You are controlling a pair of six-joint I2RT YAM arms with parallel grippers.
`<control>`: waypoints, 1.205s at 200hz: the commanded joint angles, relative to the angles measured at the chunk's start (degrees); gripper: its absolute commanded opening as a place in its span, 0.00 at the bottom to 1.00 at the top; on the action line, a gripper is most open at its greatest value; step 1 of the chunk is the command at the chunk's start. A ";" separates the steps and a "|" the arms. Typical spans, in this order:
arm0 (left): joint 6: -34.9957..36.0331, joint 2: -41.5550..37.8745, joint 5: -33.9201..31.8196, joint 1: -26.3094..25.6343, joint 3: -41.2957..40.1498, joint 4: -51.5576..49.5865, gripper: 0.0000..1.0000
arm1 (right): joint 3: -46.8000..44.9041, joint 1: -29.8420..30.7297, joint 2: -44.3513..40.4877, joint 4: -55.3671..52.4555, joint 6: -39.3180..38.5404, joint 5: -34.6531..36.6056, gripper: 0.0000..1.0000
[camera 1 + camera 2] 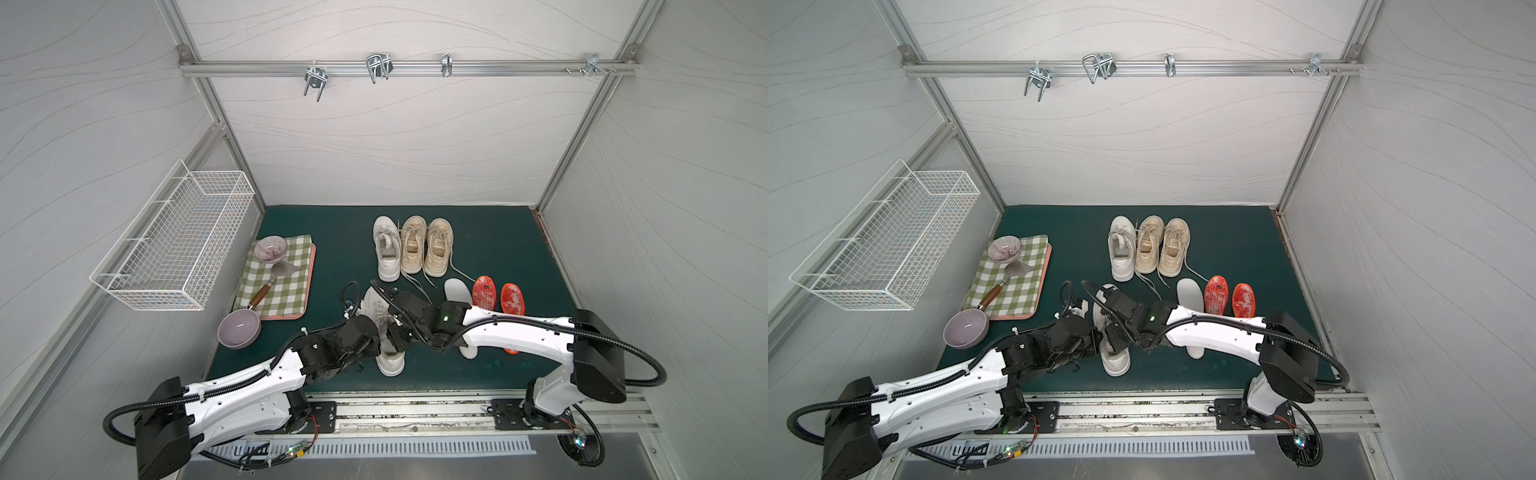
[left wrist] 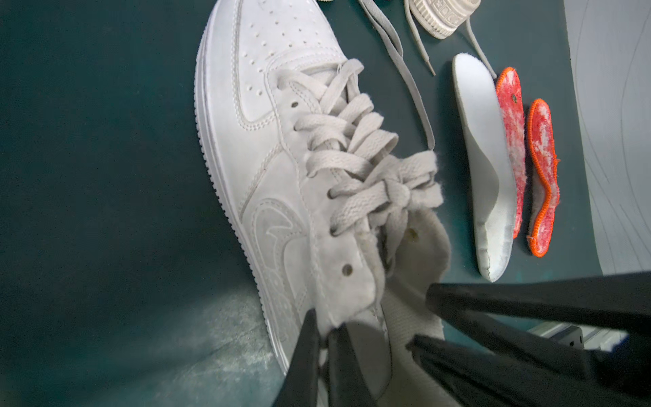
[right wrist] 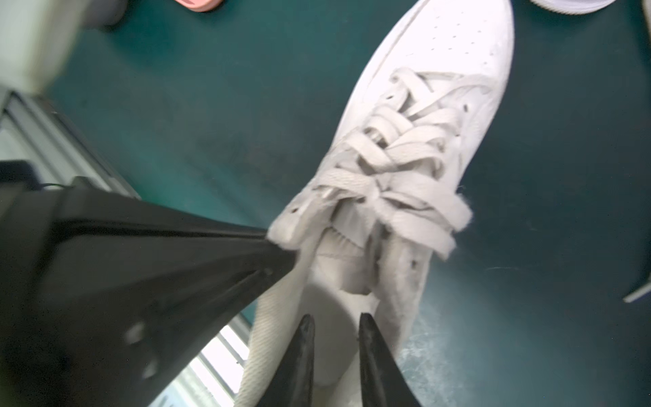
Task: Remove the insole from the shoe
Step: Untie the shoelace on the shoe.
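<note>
Left wrist: left claw [image 2: 326,326] pinches shoe [image 2: 267,148] collar; right claw [image 2: 419,322] slightly parted, grip unclear; label [image 1: 411,246] unreadable.

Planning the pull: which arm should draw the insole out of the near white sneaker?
Right. The right gripper has its jaws parted inside the opening of the sneaker, ready to pinch; the left gripper is shut on the collar, bracing it.

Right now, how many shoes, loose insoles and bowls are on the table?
Shoes: 4 (near white sneaker, far white sneaker, middle beige sneaker, end beige sneaker)
Loose insoles: 3 (white insole, inner orange insole, outer orange insole)
Bowls: 2 (striped bowl, lilac bowl)
Total: 9
</note>
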 commanded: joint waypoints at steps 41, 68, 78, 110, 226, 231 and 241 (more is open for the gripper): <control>-1.19 -0.77 -1.84 -1.04 0.58 7.47 0.00 | 2.50 -0.89 3.01 -2.44 -1.12 7.20 0.24; -1.25 -0.38 -1.77 -1.52 0.57 8.35 0.00 | 3.20 -1.51 4.37 -3.20 -0.56 10.88 0.25; -1.31 -0.20 -1.66 -1.65 0.56 8.61 0.00 | 3.44 -1.84 4.84 -3.41 -0.38 12.00 0.25; -1.31 0.07 -1.67 -2.20 0.50 9.32 0.00 | 4.22 -3.06 6.38 -3.22 0.71 15.03 0.25; -1.27 -0.71 -2.72 -3.52 0.27 9.46 0.00 | 5.07 -5.20 9.02 -0.38 1.28 20.31 0.10; -1.31 -0.80 -2.99 -3.52 0.32 9.05 0.00 | 4.60 -5.20 8.31 0.08 1.06 19.65 0.08; -1.57 -1.06 -3.77 -3.52 0.44 7.77 0.00 | 3.56 -5.25 6.76 1.07 0.44 18.35 0.06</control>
